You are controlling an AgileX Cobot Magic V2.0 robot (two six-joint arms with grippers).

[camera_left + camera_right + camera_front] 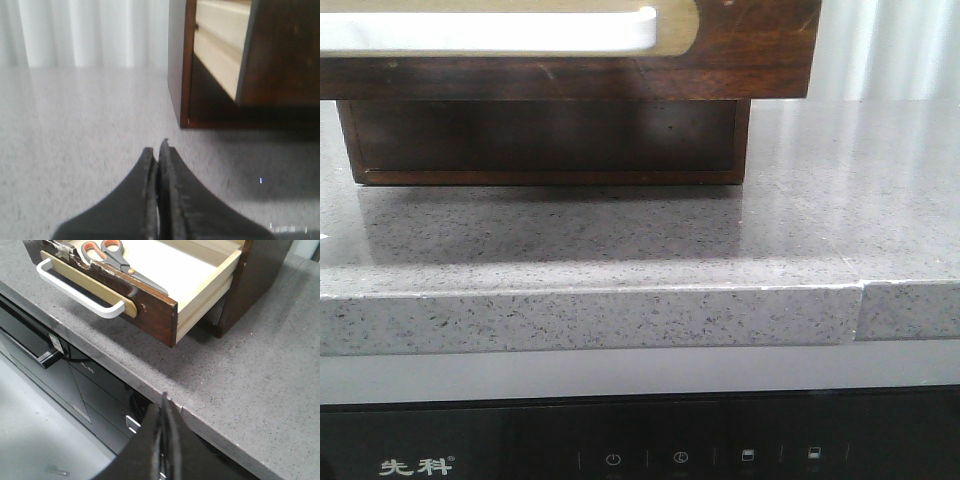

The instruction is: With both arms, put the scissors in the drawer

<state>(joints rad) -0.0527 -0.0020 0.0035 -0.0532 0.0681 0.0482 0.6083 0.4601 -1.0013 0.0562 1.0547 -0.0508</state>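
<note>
The scissors (pixel 117 259), grey handles with orange-lined loops and dark blades, lie inside the open drawer (pixel 155 307). The drawer is pulled out of the wooden cabinet (pixel 255 275); its dark scratched front carries a white handle (pixel 80 290) on a tan plate. In the front view the drawer front (pixel 740 45) fills the top, above the cabinet base (pixel 550 140). My right gripper (pixel 164 400) is shut and empty, over the counter's front edge, away from the drawer. My left gripper (pixel 159 150) is shut and empty, low over the counter beside the cabinet's side (pixel 180 65).
The grey speckled counter (pixel 800 230) has a seam in its front edge (pixel 861 310). Below it is a black appliance panel (pixel 670 445). White curtains (pixel 90 30) hang behind the counter. A floor gap lies below the counter edge in the right wrist view (pixel 45 440).
</note>
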